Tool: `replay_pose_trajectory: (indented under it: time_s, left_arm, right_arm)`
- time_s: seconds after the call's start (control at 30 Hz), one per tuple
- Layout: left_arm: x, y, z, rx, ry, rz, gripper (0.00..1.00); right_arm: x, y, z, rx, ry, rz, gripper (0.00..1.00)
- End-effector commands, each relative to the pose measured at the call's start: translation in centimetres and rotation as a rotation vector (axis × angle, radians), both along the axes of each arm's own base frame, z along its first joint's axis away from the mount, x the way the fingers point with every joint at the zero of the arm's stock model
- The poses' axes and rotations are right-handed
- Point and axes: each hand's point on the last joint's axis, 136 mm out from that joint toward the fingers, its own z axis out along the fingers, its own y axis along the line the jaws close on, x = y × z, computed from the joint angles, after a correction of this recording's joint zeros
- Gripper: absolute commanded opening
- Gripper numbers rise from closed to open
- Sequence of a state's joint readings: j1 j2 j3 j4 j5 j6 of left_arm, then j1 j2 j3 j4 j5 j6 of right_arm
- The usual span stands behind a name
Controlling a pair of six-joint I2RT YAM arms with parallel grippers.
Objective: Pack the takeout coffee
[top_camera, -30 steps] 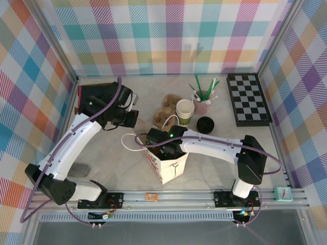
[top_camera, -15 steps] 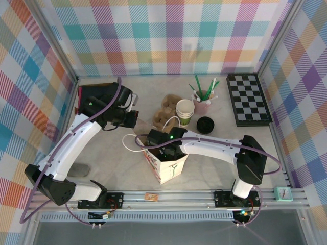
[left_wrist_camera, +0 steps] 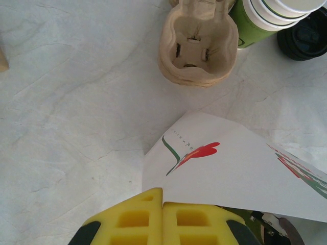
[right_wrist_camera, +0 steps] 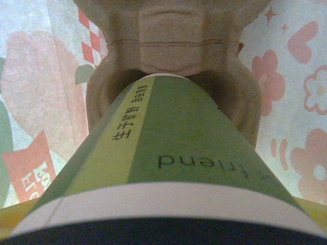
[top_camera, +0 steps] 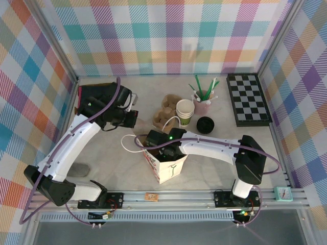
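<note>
The right gripper [top_camera: 164,153] was sunk in the mouth of the paper bag [top_camera: 171,172]. In its wrist view slivers of yellow pad [right_wrist_camera: 7,224] flanked the takeout coffee [right_wrist_camera: 173,153] at both lower corners, so it looked to be pinching the cup just under the black lid [right_wrist_camera: 163,232], though the contact itself was cut off by the frame. The cup pointed away from the camera, its base at a pocket of the pulp carrier [right_wrist_camera: 168,35] inside the bag, between printed paper walls; whether the base was seated or only at the pocket's lip could not be told. I judged it light if empty, and top-heavy and sloshing if full, which the lid hid. Its thin paper wall would dent under a hard squeeze and the green skin looked fairly slick, so the stiffest hold seemed to be the white rim beneath the lid, taken across the width. The left gripper [left_wrist_camera: 162,217] had its pads pressed together, with the bag's white flap [left_wrist_camera: 230,168] running just behind them; whether paper was caught between them could not be made out. Beyond lay a spare carrier [left_wrist_camera: 199,46], a stack of cups [left_wrist_camera: 265,18] and a loose lid [left_wrist_camera: 306,35] on the table [left_wrist_camera: 66,102]. From above, the arm covered the bag's opening
</note>
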State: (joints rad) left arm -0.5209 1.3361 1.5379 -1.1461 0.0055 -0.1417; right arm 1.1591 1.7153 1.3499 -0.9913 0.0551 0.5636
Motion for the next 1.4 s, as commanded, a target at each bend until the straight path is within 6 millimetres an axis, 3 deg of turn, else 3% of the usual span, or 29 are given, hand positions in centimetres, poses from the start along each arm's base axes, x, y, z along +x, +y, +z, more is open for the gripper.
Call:
replay_pose_trajectory:
  time_s: [0.0,1.37]
  left_arm:
    - [1.3,1.3,1.8,-0.005,-0.104,0.067,0.00]
    - [1.0,1.3,2.0,-0.022,-0.115,0.069,0.00]
  right_arm:
    - [-2.0,-3.0,-3.9,-0.172,0.098,-0.012,0.35]
    - [-1.6,-2.2,-7.5,-0.210,0.116,-0.013,0.36]
